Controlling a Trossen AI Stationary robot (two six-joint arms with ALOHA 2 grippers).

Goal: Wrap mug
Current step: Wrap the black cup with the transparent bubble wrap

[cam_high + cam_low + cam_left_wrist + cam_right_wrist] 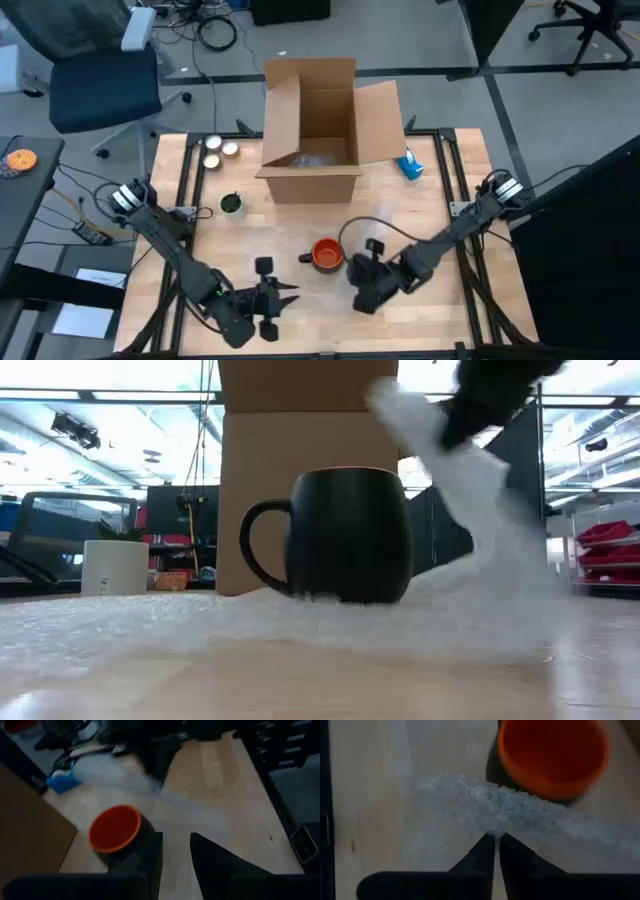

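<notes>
Pinching an edge of the bubble wrap (520,815) between closed fingers, the right gripper (497,840) lifts it beside the mug (326,254), a black mug with an orange inside standing upright near the worktop's (440,210) middle. Left gripper (285,297) waits nearby, fingers parted, gripping nothing.

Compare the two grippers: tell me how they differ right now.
The right gripper is shut on the bubble wrap, lifting its edge beside the mug; the left gripper is open and holds nothing. The right sits at the mug's right, the left nearer the table's front edge. Both are dark two-finger grippers.
</notes>
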